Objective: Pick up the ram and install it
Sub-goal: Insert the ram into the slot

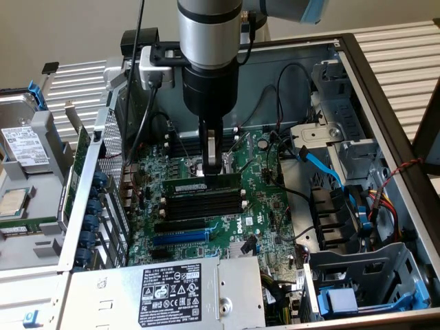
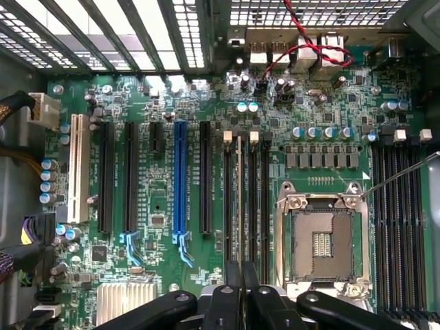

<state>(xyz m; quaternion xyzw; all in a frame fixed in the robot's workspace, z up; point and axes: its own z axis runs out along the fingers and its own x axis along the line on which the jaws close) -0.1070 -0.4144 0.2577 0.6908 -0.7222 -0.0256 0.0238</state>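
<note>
My gripper (image 1: 212, 168) pinches the long green ram stick (image 1: 185, 185) at the long black plastic slots (image 1: 206, 205); I fear a tilt jams it.

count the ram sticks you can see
2: one stands on edge in the gripper, at the black slots near the board's middle, and one lies in the parts tray at the left, by the spare CPU. More could be hidden behind the arm.

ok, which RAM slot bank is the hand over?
The bank between the blue slot and the CPU socket: the hand holds the ram there. The other bank lies beyond the socket.
</note>
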